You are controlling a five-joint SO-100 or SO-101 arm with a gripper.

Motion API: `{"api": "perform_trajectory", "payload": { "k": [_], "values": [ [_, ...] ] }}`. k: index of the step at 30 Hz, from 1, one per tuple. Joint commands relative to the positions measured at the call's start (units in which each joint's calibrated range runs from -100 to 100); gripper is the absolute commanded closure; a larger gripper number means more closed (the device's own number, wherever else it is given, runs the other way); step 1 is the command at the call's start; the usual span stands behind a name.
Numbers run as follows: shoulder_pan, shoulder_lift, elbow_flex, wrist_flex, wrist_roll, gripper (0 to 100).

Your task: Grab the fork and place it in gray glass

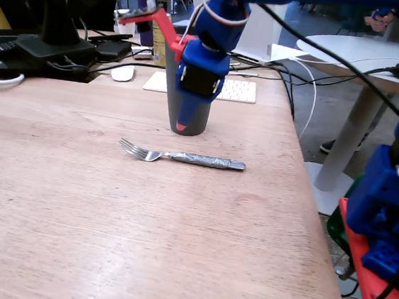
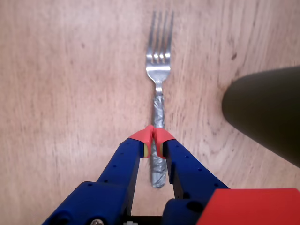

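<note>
I see my gripper (image 2: 153, 136) above the table (image 1: 73, 200), fingertips nearly touching, empty | fork (image 2: 159, 65) flat below | gray glass (image 2: 267, 112) just beside it

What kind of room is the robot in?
Probably an office or workshop. Behind the wooden table sit a white keyboard, a computer mouse and lots of black cables, with a round white table nearby.
</note>
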Motion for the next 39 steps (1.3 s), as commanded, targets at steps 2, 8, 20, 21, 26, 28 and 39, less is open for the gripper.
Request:
{"api": "perform_trajectory", "payload": {
  "k": [2, 8, 20, 21, 26, 28, 39],
  "values": [
    [1.1, -0.6, -2.1, -3.3, 0.2, 100],
    [1.0, -0.6, -2.8, -3.4, -0.2, 100],
    [1.0, -1.0, -2.0, -3.2, 0.3, 62],
    [1.0, -0.8, -2.0, -3.3, 0.3, 62],
    [5.0, 3.3, -1.9, -3.3, 0.4, 62],
    [5.0, 4.5, -1.9, -3.4, 0.4, 62],
    [11.1, 13.8, -2.8, -8.3, 0.4, 62]
  ]
}}
